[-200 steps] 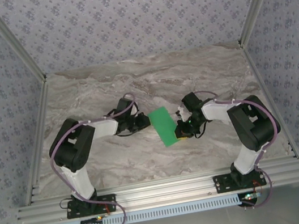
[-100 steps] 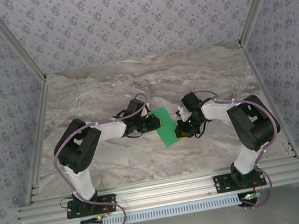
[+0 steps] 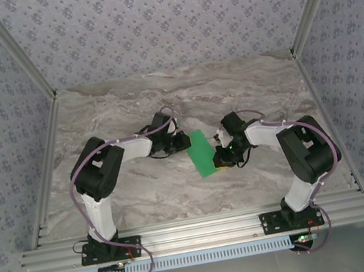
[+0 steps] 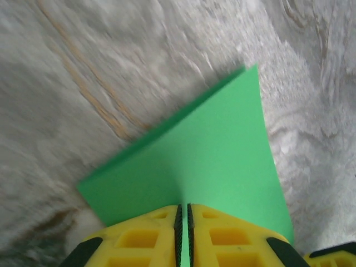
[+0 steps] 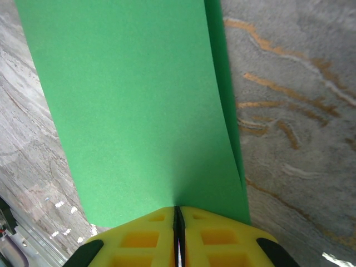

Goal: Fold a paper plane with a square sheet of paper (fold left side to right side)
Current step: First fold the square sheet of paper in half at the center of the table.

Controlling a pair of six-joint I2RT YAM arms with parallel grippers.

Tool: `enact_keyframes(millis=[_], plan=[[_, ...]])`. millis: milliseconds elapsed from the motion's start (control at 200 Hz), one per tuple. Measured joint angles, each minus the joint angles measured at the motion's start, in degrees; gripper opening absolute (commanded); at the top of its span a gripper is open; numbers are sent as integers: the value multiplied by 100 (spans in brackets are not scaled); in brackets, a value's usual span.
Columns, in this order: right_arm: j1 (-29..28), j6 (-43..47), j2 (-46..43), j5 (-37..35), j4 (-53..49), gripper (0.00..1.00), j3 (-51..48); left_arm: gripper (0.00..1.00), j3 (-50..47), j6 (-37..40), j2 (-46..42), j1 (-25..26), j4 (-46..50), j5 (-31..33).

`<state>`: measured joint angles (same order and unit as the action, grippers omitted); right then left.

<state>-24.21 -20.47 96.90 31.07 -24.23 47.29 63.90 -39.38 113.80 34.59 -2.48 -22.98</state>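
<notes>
progress is slight, i judge: the square sheet of paper (image 3: pixel 202 153) sits near the middle of the table (image 3: pixel 143 198), doubled into a narrow strip, my left pincer (image 3: pixel 183 143) sliding over it and right pincer (image 3: pixel 222 159) holding it down, with creasing and dart folds left.

Between our left jaws and our right jaws lies the green sheet (image 3: pixel 202 153), held down by the right jaws, so nothing passes straight across there. Beyond both sets of jaws the desk (image 3: pixel 182 94) lies bare up to the back wall (image 3: pixel 163 20). On their near side it is bare down to the frame rail (image 3: pixel 198 231). Outward of the left jaws our own left arm (image 3: pixel 97 174) blocks the way, and outward of the right jaws the right arm (image 3: pixel 303 147) does. Ahead of each set of jaws, bare desk flanks the sheet.
</notes>
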Motion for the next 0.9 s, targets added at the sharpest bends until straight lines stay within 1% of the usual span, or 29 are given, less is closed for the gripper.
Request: enact_keyframes(millis=[145, 290, 450, 520, 585, 755, 879, 899], plan=[[-7, 0, -11, -7, 0, 10, -7, 14, 330, 175, 181, -308, 208, -22], [-20, -2, -37, -26, 15, 10, -22, 14, 675, 400, 337, -544, 459, 164], [-48, -9, -92, -68, 87, 12, -63, 21, 780, 533, 326, -684, 595, 337], [-72, -17, -109, -116, 94, 12, -63, 24, 739, 560, 192, -699, 680, 487], [-103, -28, -138, -177, 90, 12, -63, 28, 557, 568, -116, -723, 750, 605], [-179, -127, -280, -435, 92, 14, -63, 33, -247, 531, -1593, -739, 739, 826], [-267, -203, -424, -605, 153, 16, -63, 36, -938, 372, -2577, -535, 535, 999], [-284, -214, -466, -627, 155, 17, -59, 37, -1047, 330, -2684, -485, 518, 1023]])
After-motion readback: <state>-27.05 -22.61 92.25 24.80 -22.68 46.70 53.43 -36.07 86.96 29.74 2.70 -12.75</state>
